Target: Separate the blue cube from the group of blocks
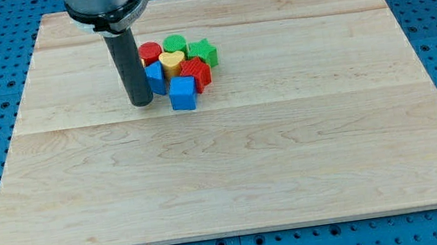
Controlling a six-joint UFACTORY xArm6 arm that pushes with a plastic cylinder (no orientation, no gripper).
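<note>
The arm comes in from the view's top and ends in a straight dark rod standing upright over the wooden board (234, 179). There are no jaws on it and nothing is held. The tip (142, 104) rests on the board just to the view's left of the cluster of blocks.

Taking the blue cube (183, 92) as the landmark: the tip is near it on the view's left, apart from it. A second blue block (155, 77) lies up and left of the cube, right beside the rod. A red block (196, 71) touches the cube from above right. A yellow heart (171, 61) lies above it, with a red cylinder (150, 52), a green cylinder (174, 44) and a green star (203, 53) farther toward the view's top.
</note>
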